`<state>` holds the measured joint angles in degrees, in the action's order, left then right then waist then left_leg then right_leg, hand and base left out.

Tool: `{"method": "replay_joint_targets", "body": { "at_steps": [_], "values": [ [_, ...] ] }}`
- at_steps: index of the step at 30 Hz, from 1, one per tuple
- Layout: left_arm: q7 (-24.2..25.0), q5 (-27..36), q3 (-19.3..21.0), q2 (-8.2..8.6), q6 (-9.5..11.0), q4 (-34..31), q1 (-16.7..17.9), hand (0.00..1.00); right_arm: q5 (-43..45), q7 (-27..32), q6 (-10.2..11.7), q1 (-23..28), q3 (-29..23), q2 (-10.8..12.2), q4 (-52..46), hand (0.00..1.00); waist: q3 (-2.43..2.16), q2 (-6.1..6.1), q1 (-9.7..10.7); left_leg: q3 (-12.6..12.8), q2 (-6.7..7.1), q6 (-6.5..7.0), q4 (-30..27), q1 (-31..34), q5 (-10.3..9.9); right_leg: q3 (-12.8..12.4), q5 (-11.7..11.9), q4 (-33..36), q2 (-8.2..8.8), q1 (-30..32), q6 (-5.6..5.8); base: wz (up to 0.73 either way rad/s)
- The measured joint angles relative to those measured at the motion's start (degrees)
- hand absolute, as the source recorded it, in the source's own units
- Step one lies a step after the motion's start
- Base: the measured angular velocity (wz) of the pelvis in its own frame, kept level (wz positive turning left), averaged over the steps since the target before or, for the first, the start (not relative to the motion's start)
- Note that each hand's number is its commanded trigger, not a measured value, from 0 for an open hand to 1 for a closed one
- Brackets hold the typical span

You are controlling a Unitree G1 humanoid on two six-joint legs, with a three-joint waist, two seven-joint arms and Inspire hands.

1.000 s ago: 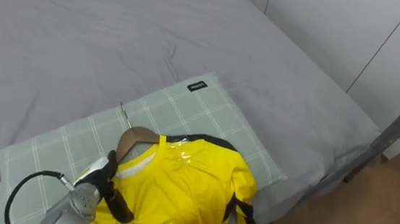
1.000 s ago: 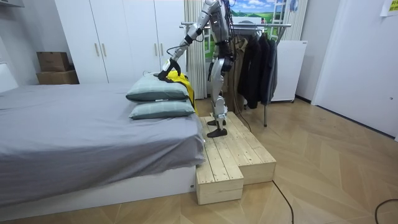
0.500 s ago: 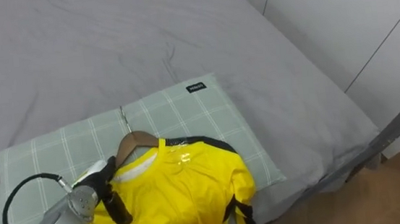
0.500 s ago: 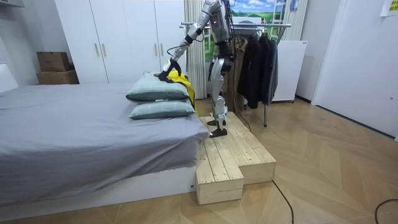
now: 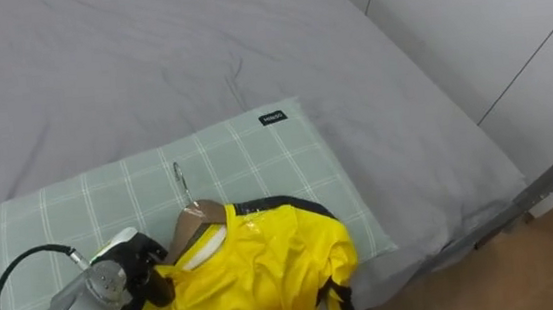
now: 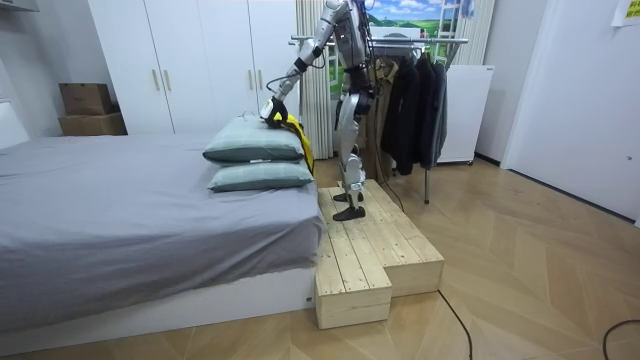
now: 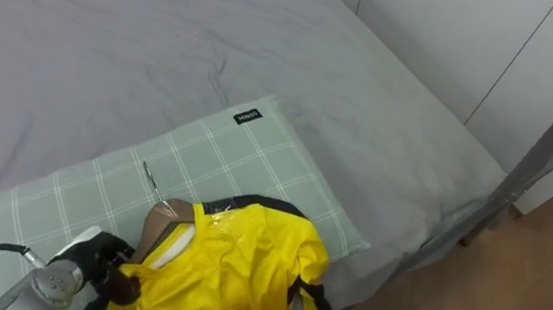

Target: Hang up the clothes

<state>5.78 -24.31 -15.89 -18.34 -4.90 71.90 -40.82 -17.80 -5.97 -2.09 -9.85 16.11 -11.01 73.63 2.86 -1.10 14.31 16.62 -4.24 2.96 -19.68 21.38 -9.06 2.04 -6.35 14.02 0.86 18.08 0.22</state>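
Left hand (image 5: 127, 276), fingers open around the yellow shirt (image 5: 257, 277), is now closing on it as it and the hanger (image 5: 200, 218) lie on the pillow (image 5: 257, 157).

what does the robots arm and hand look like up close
The left hand has a silver-grey metal body with a rounded wrist housing, black fingers and a small white tag at its back. The forearm is a smooth silver-grey tube, and a thin black cable loops out from the wrist.

Shirt: yellow shirt (image 5: 258, 282) on a wooden hanger (image 5: 197, 220), lying on a checked pillow (image 5: 247, 163).
Left hand: left hand (image 5: 131, 273) closes on the shirt's shoulder.
Bed: grey sheet (image 5: 147, 56) under the pillow.
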Motion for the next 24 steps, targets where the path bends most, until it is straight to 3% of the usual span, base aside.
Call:
{"method": "replay_joint_targets", "body": {
  "at_steps": [24],
  "values": [
    [-0.17,0.02,-0.02,0.21,0.25,0.0,0.02,1.0,-0.07,-0.37,0.04,0.02,0.14,-0.04,0.16,0.0,-0.06,-0.08,-0.29,0.1,-0.02,0.0,0.32,-0.54,0.01,-0.15,0.01,0.19,-0.06,-0.34,0.02,0.0]
  ]
}}
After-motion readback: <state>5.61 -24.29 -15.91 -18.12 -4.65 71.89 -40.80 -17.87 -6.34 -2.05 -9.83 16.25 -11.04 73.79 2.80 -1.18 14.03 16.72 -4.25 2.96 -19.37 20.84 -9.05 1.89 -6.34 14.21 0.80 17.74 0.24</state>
